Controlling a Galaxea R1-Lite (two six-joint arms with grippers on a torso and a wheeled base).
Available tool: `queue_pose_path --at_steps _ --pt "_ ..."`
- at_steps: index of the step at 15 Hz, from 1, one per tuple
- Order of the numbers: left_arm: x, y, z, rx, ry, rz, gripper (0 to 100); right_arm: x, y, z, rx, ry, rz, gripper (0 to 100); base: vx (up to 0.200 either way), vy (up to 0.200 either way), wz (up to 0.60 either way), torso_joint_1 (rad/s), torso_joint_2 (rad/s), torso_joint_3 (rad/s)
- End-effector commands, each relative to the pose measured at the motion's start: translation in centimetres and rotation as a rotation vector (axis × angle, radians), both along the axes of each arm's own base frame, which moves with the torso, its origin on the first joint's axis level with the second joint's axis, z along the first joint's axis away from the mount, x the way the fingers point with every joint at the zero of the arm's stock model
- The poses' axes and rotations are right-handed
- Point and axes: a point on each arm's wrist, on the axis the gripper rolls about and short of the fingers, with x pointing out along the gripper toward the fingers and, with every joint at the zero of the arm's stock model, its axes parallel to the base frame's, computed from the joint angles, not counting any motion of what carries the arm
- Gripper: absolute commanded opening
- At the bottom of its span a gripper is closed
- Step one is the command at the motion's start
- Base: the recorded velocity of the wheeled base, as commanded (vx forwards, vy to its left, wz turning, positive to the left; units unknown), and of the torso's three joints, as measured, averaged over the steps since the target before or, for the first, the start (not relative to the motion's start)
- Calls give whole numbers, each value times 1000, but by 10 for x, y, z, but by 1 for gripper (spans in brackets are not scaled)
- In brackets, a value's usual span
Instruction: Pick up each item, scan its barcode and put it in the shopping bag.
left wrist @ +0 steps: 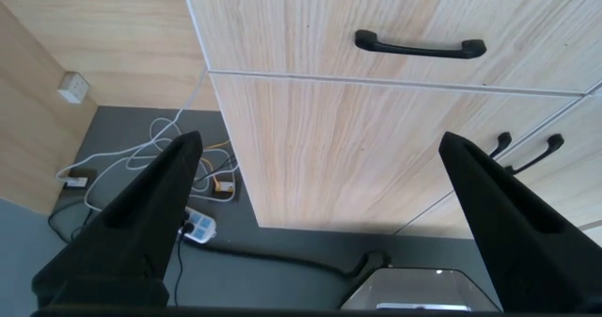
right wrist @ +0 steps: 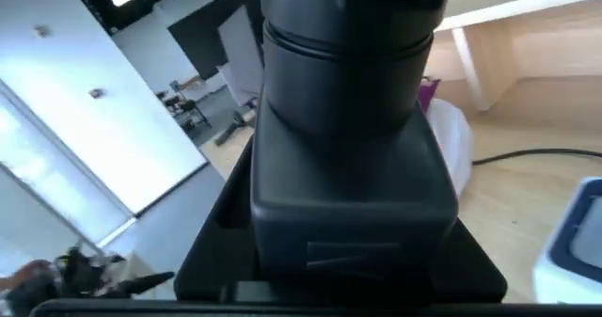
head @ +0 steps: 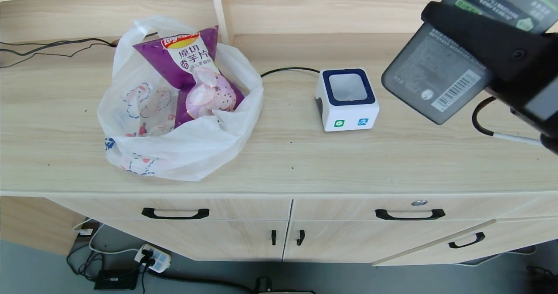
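The dark bottle (head: 431, 82) is held off the table (head: 305, 159), to the right of the white-and-blue scanner (head: 347, 99), clamped in the right end effector (head: 488, 41). The head view shows its barcode label turned toward the camera, while the right wrist view looks down its cap and shoulders (right wrist: 348, 166). Farther left on the table, the shopping bag (head: 144, 124) holds a purple chip packet (head: 192, 72). In the left wrist view, the left end effector (left wrist: 320, 176) is spread wide and empty before drawer fronts (left wrist: 376, 101).

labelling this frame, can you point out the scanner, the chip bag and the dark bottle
scanner (head: 348, 87), head view, on its top window
chip bag (head: 185, 61), head view, on its printed front
dark bottle (head: 429, 74), head view, on its back label
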Motion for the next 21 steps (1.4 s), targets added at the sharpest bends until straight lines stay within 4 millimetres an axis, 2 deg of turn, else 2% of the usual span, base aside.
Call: queue_pose_path --at_steps 1,2,3,6,8,9,12,13,15,17,19,21 --pt "0 0 0 0 3 0 100 48 -13 -13 -257 -146 -303 0 0 0 0 0 0 0" --pt "0 0 0 -2 1 0 100 51 -4 -10 -353 -270 -356 0 0 0 0 0 0 0" --pt "0 0 0 0 1 0 100 52 5 -12 -402 -322 -388 0 0 0 0 0 0 0" --pt "0 0 0 -2 3 0 100 58 13 -17 -480 -433 -475 0 0 0 0 0 0 0" --pt "0 0 0 -5 3 0 100 61 22 -8 -526 -584 -497 0 0 0 0 0 0 0" --pt "0 0 0 -3 1 0 100 66 28 -5 -558 -696 -448 0 0 0 0 0 0 0" --pt "0 0 0 -2 1 0 100 102 46 -27 -647 -899 -259 0 0 0 0 0 0 0" --pt "0 0 0 0 0 0 100 110 43 -27 -660 -953 -258 0 0 0 0 0 0 0" --pt "0 0 0 0 0 0 100 114 41 -28 -676 -989 -257 0 0 0 0 0 0 0" --pt "0 0 0 3 0 0 100 131 32 -30 -703 -1052 -240 0 0 0 0 0 0 0" --pt "0 0 1 35 -4 1 100 141 20 -25 -716 -1076 -265 0 0 0 0 0 0 0" --pt "0 0 1 44 -5 1 100 147 17 -27 -724 -1071 -272 0 0 0 0 0 0 0"
